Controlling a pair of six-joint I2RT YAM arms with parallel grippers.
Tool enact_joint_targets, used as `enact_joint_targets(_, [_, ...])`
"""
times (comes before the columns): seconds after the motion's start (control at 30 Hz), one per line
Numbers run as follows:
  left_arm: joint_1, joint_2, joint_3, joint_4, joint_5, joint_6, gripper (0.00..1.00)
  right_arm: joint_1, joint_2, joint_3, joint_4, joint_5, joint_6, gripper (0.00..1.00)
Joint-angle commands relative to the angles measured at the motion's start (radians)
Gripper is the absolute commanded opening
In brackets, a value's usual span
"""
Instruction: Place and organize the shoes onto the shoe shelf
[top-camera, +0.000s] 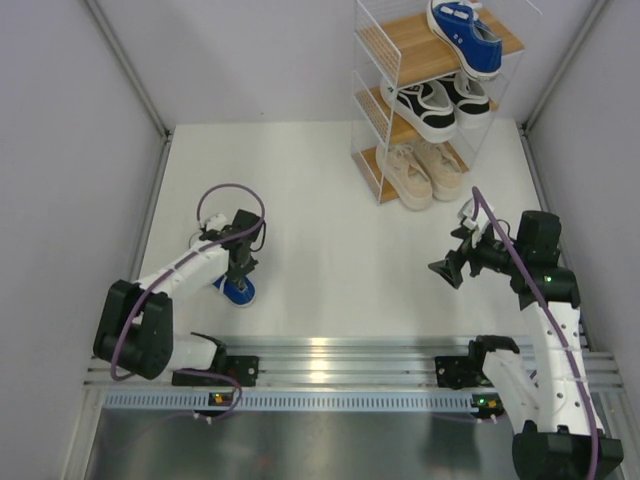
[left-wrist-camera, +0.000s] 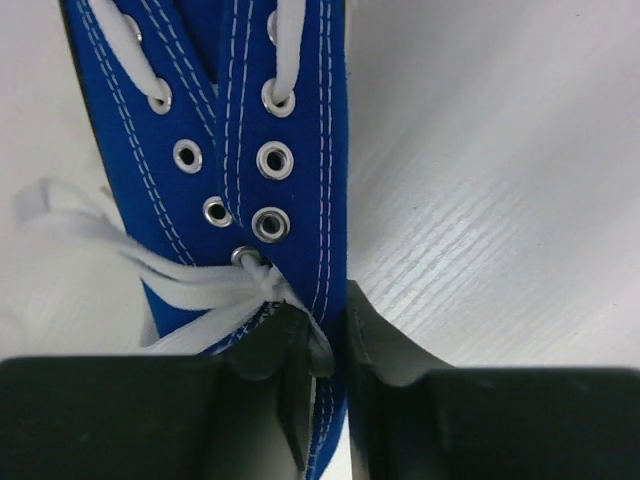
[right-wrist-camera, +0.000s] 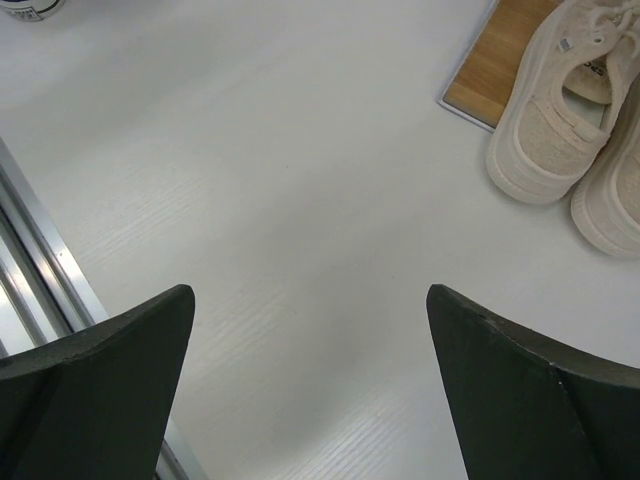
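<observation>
Top external view gave us the shoe shelf (top-camera: 395, 42) at the far right of the table (top-camera: 320, 200), holding five shoes. One blue sneaker (top-camera: 465, 35) lay on the top tier, the black pair (top-camera: 440, 103) sat side by side on the middle tier, and the beige pair (top-camera: 425, 172) sat on the bottom tier, overhanging its near edge.

The second blue sneaker (top-camera: 238, 290) was at the left of the table, well apart from the shelf, directly under the left gripper (top-camera: 240, 270). Through the left wrist camera we saw that gripper's jaws clenched on the eyelet strip of the shoe's upper, just beside the knot of its white laces (left-wrist-camera: 190, 285), with the fabric pinched between the two black fingers (left-wrist-camera: 275, 380). We could not tell whether the sole was touching the table.

The right gripper (top-camera: 452, 270) hung over bare table near the shelf's foot. In its wrist view we found its jaws spread wide with nothing between them, and the beige pair lay ahead on the right.
</observation>
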Motion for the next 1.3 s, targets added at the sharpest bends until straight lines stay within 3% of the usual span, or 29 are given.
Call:
enact_joint_targets(0.0, [0.012, -0.003, -0.009, 0.066, 0.018, 0.01, 0.19, -0.021, -0.005, 0.016, 0.03, -0.041, -0.008, 0.99])
enact_joint_targets(0.13, [0.004, -0.133, 0.002, 0.116, 0.148, 0.133, 0.0, -0.029, 0.002, 0.015, 0.019, -0.056, -0.016, 1.0])
enact_joint_targets(0.3, [-0.07, -0.28, -0.03, 0.291, 0.427, 0.115, 0.0, -0.029, 0.038, 0.012, -0.01, -0.122, -0.054, 0.99])
enact_joint_targets(0.33, [-0.097, -0.289, -0.036, 0.331, 0.428, 0.092, 0.0, -0.029, 0.045, 0.013, -0.022, -0.14, -0.066, 0.99])
enact_joint_targets(0.53, [-0.451, -0.288, -0.05, 0.669, 0.443, 0.01, 0.0, -0.024, 0.153, 0.099, -0.146, -0.2, -0.103, 1.0])
enact_joint_targets(0.6, [-0.562, -0.268, -0.035, 0.801, 0.464, 0.096, 0.0, -0.011, 0.224, 0.206, -0.337, -0.231, -0.209, 0.99])
enact_joint_targets(0.67, [-0.655, -0.242, -0.016, 0.911, 0.487, 0.195, 0.0, -0.006, 0.258, 0.289, -0.404, -0.239, -0.224, 0.98])
enact_joint_targets(0.8, [-0.744, -0.182, 0.042, 1.024, 0.514, 0.296, 0.0, -0.004, 0.26, 0.328, -0.34, -0.214, -0.025, 0.98])
enact_joint_targets(0.9, [-0.787, -0.118, 0.085, 1.053, 0.518, 0.34, 0.0, -0.004, 0.204, 0.288, -0.114, -0.184, 0.312, 0.99])
enact_joint_targets(0.93, [-0.792, -0.103, 0.112, 1.058, 0.523, 0.348, 0.0, 0.003, 0.182, 0.263, 0.019, -0.085, 0.516, 0.99])
enact_joint_targets(1.03, [-0.805, -0.043, 0.168, 1.076, 0.541, 0.368, 0.0, 0.032, 0.116, 0.259, 0.094, 0.206, 0.761, 0.99])
enact_joint_targets(1.13, [-0.813, 0.005, 0.208, 1.093, 0.563, 0.383, 0.0, 0.094, 0.104, 0.262, 0.079, 0.309, 0.848, 0.99])
enact_joint_targets(1.27, [-0.83, 0.071, 0.284, 1.104, 0.589, 0.395, 0.0, 0.16, 0.121, 0.223, 0.091, 0.312, 0.903, 0.99])
